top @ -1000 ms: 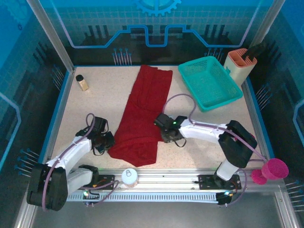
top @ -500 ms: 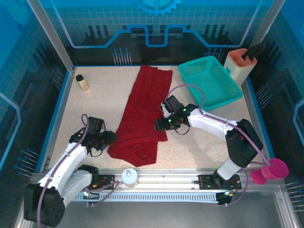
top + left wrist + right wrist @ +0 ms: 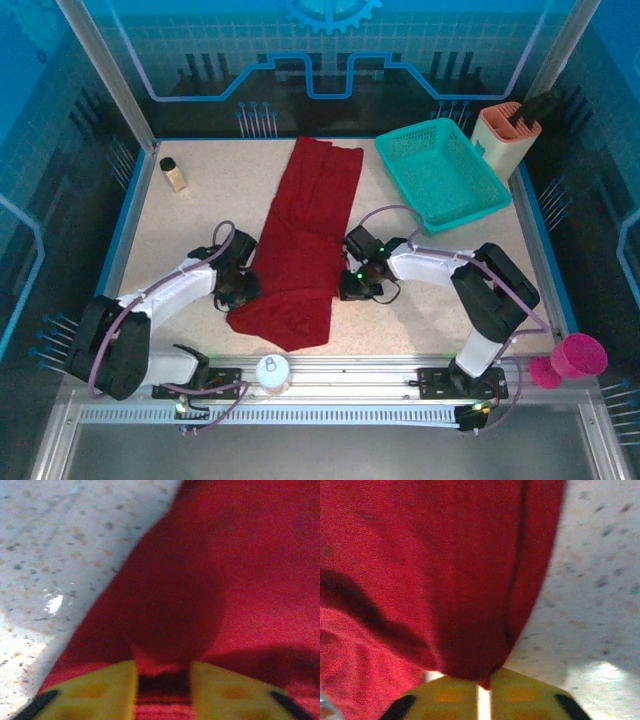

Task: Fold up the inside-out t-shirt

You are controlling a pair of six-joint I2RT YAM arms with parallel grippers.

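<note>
Grippers two: left gripper [image 3: 163,674], right gripper [image 3: 484,685], only the right pinching one t-shirt [image 3: 305,232]; one basket [image 3: 440,176]

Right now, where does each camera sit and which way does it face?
Top external: above and behind the bases, looking down on the table; left arm and right arm show.
Left wrist: on that wrist, looking past the left fingers onto the t-shirt.
Right wrist: on that wrist, looking past the right fingers, pinched on the t-shirt's edge.
Shared: all see t-shirt and table.
</note>
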